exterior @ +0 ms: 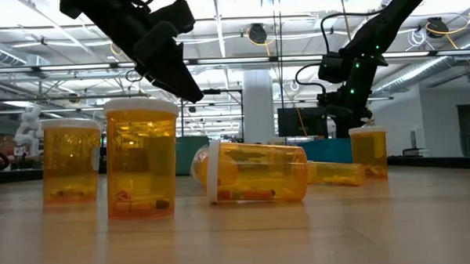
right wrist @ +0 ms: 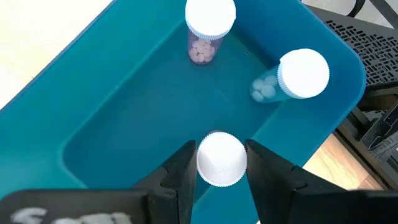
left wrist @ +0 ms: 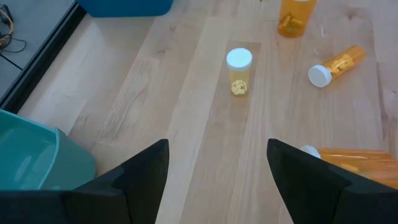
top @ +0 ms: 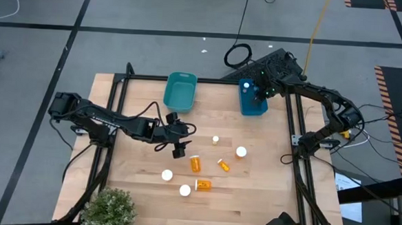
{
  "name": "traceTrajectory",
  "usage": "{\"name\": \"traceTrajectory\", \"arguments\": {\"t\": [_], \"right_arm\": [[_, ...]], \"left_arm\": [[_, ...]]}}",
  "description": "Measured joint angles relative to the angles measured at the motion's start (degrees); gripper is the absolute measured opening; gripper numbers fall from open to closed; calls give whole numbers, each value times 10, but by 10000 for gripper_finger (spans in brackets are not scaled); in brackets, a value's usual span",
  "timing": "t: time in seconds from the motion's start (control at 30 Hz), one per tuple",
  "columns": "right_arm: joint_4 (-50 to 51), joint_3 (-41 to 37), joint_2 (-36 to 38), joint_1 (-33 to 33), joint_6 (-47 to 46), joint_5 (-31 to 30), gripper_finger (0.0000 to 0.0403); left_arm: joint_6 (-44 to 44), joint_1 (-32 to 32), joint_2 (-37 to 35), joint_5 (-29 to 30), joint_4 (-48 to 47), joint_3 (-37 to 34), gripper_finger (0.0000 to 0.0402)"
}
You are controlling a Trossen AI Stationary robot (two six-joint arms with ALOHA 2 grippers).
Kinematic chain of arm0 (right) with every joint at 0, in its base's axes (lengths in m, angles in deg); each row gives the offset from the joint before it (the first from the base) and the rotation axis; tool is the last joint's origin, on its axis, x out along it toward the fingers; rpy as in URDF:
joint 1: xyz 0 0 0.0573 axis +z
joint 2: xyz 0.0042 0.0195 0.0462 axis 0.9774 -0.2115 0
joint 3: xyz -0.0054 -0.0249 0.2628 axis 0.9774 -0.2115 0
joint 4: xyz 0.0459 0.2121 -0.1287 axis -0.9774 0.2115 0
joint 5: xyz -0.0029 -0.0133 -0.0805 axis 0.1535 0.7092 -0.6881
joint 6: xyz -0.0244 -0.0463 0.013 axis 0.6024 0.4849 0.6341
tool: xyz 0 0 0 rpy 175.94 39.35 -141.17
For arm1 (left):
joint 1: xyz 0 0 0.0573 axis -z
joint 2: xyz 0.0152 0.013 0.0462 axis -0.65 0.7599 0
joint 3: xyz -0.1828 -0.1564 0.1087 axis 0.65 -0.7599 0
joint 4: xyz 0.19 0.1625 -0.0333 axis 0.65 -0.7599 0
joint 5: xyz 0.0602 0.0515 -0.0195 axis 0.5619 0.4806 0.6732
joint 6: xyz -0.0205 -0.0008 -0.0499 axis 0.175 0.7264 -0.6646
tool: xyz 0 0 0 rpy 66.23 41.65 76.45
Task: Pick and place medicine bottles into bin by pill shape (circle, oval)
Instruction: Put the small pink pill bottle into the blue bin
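Right arm over the blue bin, left arm hanging mid-table.

From above, the right gripper (top: 258, 93) sits over the blue bin (top: 252, 105); the left gripper (top: 179, 143) is beside the loose orange bottles (top: 195, 163) on the wooden table (top: 259, 191), near the teal bin (top: 179, 92). Low view: bottles (exterior: 142, 159) upright and tipped, lab room behind. Left wrist: fingers (left wrist: 140, 171) spread wide, holding nothing, a small bottle (left wrist: 239, 71) ahead. Right wrist: fingers (right wrist: 180, 171) pinch a white-capped bottle (right wrist: 220, 159) above the bin, where two bottles already lie.

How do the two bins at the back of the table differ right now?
The teal bin looks empty, with no gripper over it; the blue bin holds two capped bottles, and the right gripper hangs over it clamping a third. The blue one looks smaller. Both are open-topped.
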Motion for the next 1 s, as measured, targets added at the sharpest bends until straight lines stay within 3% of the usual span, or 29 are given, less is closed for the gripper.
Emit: {"name": "traceTrajectory", "arguments": {"t": [0.3, 0.67, 1.0], "right_arm": [[1, 0, 0, 0, 2, 0, 120], [-3, -2, -1, 0, 2, -1, 171], [-23, -1, -1, 0, -2, -2, 174]], "left_arm": [[0, 0, 0, 0, 0, 0, 273], [2, 0, 0, 0, 0, 0, 273], [1, 0, 0, 0, 0, 0, 273]]}}
